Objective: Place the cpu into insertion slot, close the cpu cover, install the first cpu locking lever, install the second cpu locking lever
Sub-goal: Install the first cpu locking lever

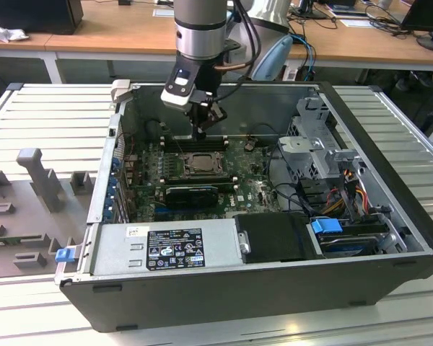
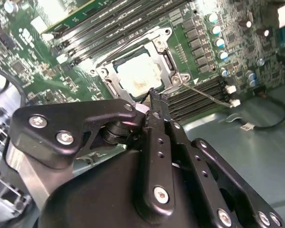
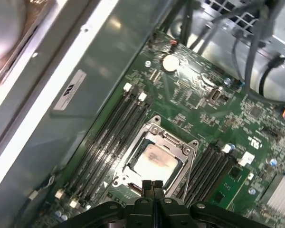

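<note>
gripper [image 3: 152, 186]: fingers pressed together, holding nothing | cpu [image 3: 154, 160]: seated in the insertion slot [image 3: 119, 179], cpu cover [image 3: 175, 137] looks down over it | we see the tips hanging just over the slot's edge, chip lying right beyond them

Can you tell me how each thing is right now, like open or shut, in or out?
Cover: down flat around the chip.
Chip: in place, its top showing through the cover.
Wire lever: sticking out sideways, looks unlatched.
Gripper: shut, tips close above the cover's edge.
Computer case: open, side off.
</note>
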Available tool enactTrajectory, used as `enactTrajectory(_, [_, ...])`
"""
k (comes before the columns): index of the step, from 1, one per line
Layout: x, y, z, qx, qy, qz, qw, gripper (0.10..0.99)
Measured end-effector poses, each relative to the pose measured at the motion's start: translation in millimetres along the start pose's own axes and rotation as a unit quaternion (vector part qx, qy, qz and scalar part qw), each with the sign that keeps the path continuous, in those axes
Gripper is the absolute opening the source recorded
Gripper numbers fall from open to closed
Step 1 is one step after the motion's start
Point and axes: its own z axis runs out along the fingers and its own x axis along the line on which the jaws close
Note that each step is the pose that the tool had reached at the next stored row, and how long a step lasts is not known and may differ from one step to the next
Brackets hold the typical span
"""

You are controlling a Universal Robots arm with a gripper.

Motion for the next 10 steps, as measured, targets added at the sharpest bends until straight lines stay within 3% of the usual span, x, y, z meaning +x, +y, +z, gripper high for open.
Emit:
enactTrajectory(4, [0.0,0.0,0.6,-0.0001,0.0010,-0.044,0.9990,0.106])
enactTrajectory(6, [0.0,0.0,0.6,-0.0003,0.0019,-0.078,0.9969,0.106])
enactTrajectory(10, [0.0,0.0,0.7,-0.0004,0.0026,-0.109,0.9940,0.106])
